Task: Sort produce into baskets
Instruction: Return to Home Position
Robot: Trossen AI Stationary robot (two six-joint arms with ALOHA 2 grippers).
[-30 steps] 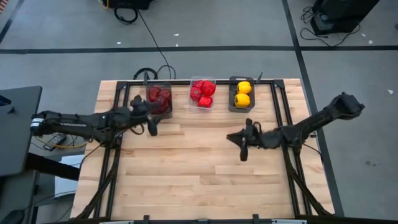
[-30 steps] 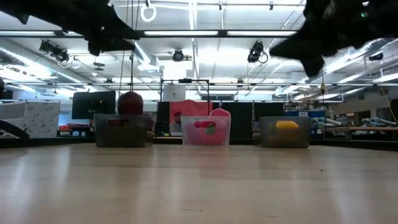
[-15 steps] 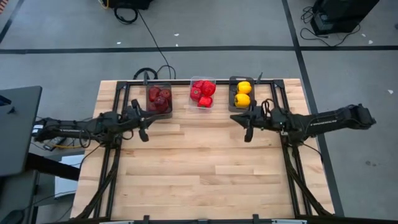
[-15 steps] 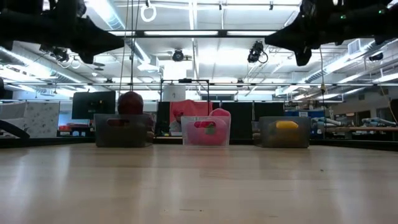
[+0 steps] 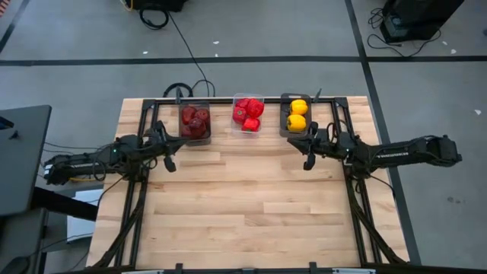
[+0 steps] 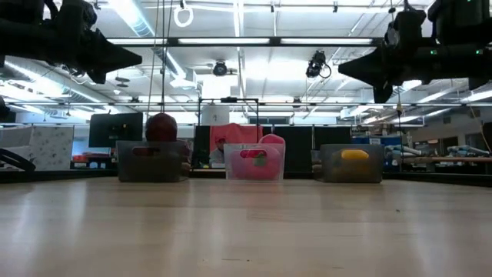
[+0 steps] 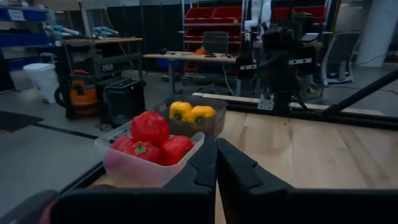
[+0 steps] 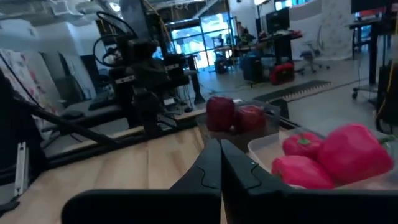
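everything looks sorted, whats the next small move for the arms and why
Probably draw both arms back to rest. The apples sit in the left dark bin, red peppers in the clear bin, yellow peppers in the right dark bin; no produce shows on the table, and the left hand and right hand are shut, empty and raised.

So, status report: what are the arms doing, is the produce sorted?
Left arm, right arm above table, jaws shut, empty. Apples, red peppers, yellow peppers binned separately. Nothing blocking.
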